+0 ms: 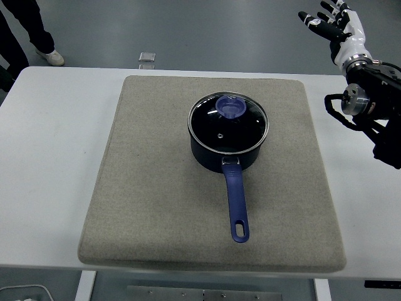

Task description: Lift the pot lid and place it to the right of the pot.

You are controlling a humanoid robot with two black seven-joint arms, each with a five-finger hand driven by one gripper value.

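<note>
White table (50, 157) — lidded pot (228, 133) on mat (150, 188) — right hand (338, 28) aloft, fingers spread, empty.

Right hand (335, 28) sits at the top right corner, fingertips clipped by the top edge; its arm (376, 113) runs off the right edge. Person (28, 31) top left shows only legs and a shoe, the rest cut off. Small object (147, 57) on the floor past the counter (44, 138) is too small to identify. Inside of the pot (227, 141) is hidden under the lid (227, 122).
</note>
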